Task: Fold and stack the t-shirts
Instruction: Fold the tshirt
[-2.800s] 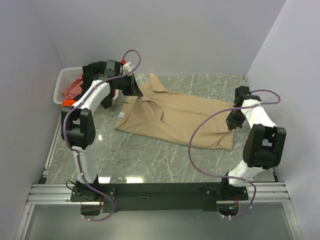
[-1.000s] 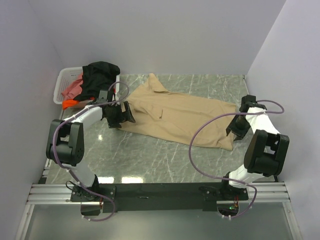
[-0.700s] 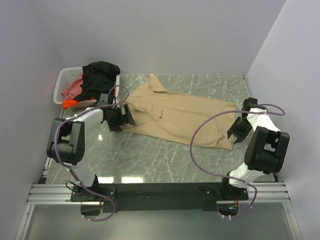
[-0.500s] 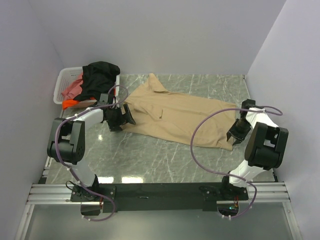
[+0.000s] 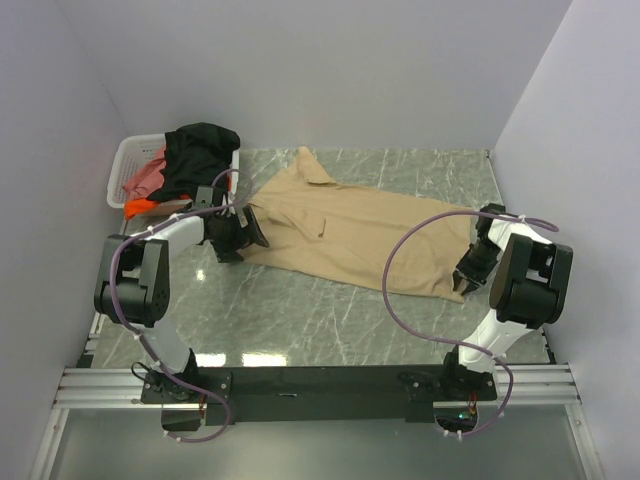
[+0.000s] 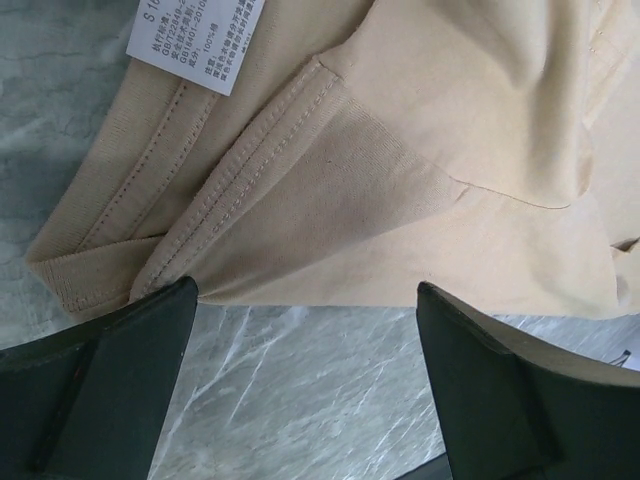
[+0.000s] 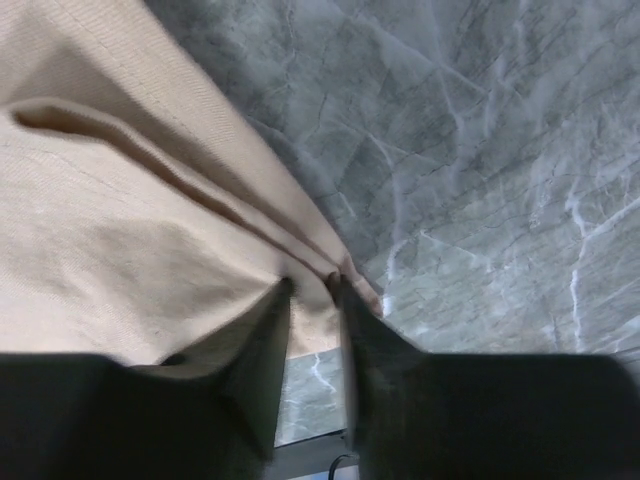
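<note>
**Early in the job, with no fold and no stack**

Found the tan t-shirt (image 5: 350, 235) spread open on the grey marble table (image 5: 330, 320), a little rumpled at its left end, with no fold in it. Counted the black t-shirt (image 5: 195, 150), the pink-red t-shirt (image 5: 145, 178) and the orange t-shirt (image 5: 140, 205) heaped in and over the white lattice basket (image 5: 122, 165) at the far left corner. Judged all the folding and stacking left to do.

Noted the left gripper (image 6: 305, 300) gaping wide, straddling a seamed edge of the tan shirt near the white tag (image 6: 195, 40), grasping nothing. Noted the right gripper (image 7: 310, 285) drawn in to a narrow gap, nipping the shirt's hem at its right-hand corner. Took this for the start of a first fold.

Saw a smooth, veined stone top, with a stretch of it showing between the shirt and the arm bases. Saw plain pale walls (image 5: 330, 70) closing in left, far and right.
</note>
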`<state>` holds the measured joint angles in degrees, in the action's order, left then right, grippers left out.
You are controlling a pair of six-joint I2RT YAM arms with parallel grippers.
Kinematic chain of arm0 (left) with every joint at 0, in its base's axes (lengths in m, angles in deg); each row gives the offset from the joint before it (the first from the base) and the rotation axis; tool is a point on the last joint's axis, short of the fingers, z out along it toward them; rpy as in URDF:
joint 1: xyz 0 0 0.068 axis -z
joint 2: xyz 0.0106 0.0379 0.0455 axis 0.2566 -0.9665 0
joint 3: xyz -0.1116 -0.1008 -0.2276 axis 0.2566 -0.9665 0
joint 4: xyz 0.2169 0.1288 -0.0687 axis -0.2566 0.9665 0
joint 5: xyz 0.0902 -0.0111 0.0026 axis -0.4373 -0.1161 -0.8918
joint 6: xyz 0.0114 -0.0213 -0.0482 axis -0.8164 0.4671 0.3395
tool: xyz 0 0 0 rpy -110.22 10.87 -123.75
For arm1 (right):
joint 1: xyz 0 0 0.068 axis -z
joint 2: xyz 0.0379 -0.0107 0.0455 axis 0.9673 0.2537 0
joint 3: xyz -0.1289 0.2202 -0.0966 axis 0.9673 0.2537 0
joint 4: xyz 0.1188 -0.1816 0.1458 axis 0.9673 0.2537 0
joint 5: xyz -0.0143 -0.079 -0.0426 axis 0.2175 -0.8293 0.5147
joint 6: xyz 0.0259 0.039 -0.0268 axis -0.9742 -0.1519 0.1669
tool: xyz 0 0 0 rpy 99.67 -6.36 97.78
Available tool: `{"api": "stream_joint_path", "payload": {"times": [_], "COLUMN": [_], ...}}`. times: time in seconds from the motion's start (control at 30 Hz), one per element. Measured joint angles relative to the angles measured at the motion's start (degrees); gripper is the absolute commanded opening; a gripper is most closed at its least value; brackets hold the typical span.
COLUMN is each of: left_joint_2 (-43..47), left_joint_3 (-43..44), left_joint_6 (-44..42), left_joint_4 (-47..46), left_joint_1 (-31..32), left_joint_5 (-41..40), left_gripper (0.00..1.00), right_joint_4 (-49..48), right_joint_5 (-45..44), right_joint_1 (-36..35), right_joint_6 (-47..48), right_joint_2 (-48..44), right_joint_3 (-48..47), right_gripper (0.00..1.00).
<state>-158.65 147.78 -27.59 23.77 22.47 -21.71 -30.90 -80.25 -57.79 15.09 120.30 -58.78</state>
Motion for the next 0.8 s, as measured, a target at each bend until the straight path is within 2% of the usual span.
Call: {"api": "stream_joint_path", "payload": {"times": [0.07,0.2,0.23,0.57,0.67,0.77,0.8], "left_joint_2": [-0.13,-0.48,-0.66,-2.01,-2.01,-2.01,-1.99], "left_joint_3": [0.00,0.04,0.17,1.49,1.49,1.62,1.77], "left_joint_6": [0.15,0.44,0.55,1.44,1.51,1.57,1.55], "left_joint_4": [-0.09,-0.28,-0.26,-0.11,-0.11,0.13,0.37], "left_joint_1": [-0.24,-0.81,-1.03,-2.62,-2.71,-2.71,-2.71], "left_joint_5": [0.31,1.01,1.31,2.80,2.97,2.93,2.80], "left_gripper": [0.99,0.99,0.99,0.99,0.99,0.99,0.99], "right_joint_4": [0.00,0.28,0.50,2.84,3.19,3.58,3.74], "right_joint_5": [-0.15,-0.63,-0.96,-8.57,-9.64,-9.70,-9.79], "right_joint_1": [0.00,0.00,0.00,0.00,-0.02,-0.04,-0.09], "right_joint_6": [0.00,-0.11,0.00,0.70,1.03,1.31,1.38], "right_joint_2": [0.09,0.35,0.35,0.33,0.31,0.31,0.31], "right_joint_3": [0.00,-0.09,-0.15,-1.57,-2.21,-2.25,-2.27], "right_gripper": [0.21,0.00,0.00,0.00,0.07,0.20,0.27]}}
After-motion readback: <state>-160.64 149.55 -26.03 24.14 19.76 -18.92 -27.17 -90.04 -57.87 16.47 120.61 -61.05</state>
